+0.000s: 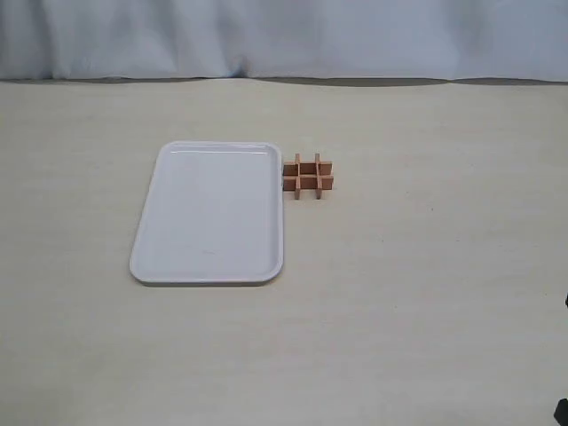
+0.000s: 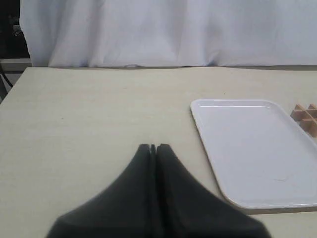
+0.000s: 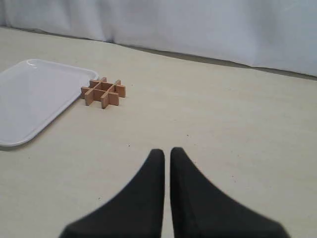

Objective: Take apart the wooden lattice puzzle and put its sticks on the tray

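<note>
The wooden lattice puzzle [image 1: 308, 177] lies whole on the table, its four reddish-brown sticks interlocked in a hash shape. It almost touches the right rim of the white tray [image 1: 213, 213], which holds nothing. In the left wrist view my left gripper [image 2: 153, 147] is shut on nothing, well above bare table, with the tray [image 2: 252, 148] and a corner of the puzzle [image 2: 306, 118] off to one side. In the right wrist view my right gripper [image 3: 167, 151] is shut but for a hairline slit and holds nothing. The puzzle [image 3: 103, 92] and the tray [image 3: 29, 99] lie well ahead of it.
The pale table [image 1: 426, 293] stretches wide around the tray. A white cloth backdrop [image 1: 284, 35] hangs along its far edge. A dark sliver [image 1: 563, 410] shows at the exterior view's lower right edge.
</note>
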### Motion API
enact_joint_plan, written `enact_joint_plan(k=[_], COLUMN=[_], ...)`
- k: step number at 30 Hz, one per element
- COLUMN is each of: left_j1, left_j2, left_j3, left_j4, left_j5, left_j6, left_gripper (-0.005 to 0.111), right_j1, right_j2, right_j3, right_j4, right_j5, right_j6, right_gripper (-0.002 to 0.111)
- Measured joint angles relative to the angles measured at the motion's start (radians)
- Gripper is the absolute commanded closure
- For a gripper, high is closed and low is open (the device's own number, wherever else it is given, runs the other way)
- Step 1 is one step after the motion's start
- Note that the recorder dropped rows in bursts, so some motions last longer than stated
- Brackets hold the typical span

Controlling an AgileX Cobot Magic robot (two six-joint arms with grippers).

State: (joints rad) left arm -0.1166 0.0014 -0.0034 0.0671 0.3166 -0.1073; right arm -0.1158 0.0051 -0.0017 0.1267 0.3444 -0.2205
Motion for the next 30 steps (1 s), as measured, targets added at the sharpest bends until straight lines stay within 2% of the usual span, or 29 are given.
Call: enact_joint_plan(k=[14, 20, 26, 30], left_j1=[0.0, 0.0, 0.0, 0.0], left_j2=[0.0, 0.0, 0.0, 0.0], left_j3=[0.0, 0.0, 0.0, 0.0], left_j4=[0.0, 0.0, 0.0, 0.0], left_j5=[0.0, 0.0, 0.0, 0.0], left_j6=[0.002, 0.002, 0.002, 0.002], left_gripper=[0.107, 0.107, 0.107, 0.107], right_j1=[0.0, 0.0, 0.0, 0.0], right_j2=[0.0, 0.0, 0.0, 0.0], right_j3=[0.0, 0.0, 0.0, 0.0], right_j4=[0.0, 0.0, 0.0, 0.0], right_j5=[-0.031, -0.24, -0.53, -0.634], right_j6=[0.0, 0.0, 0.002, 0.212], right_gripper=[0.104, 0.104, 0.104, 0.104])
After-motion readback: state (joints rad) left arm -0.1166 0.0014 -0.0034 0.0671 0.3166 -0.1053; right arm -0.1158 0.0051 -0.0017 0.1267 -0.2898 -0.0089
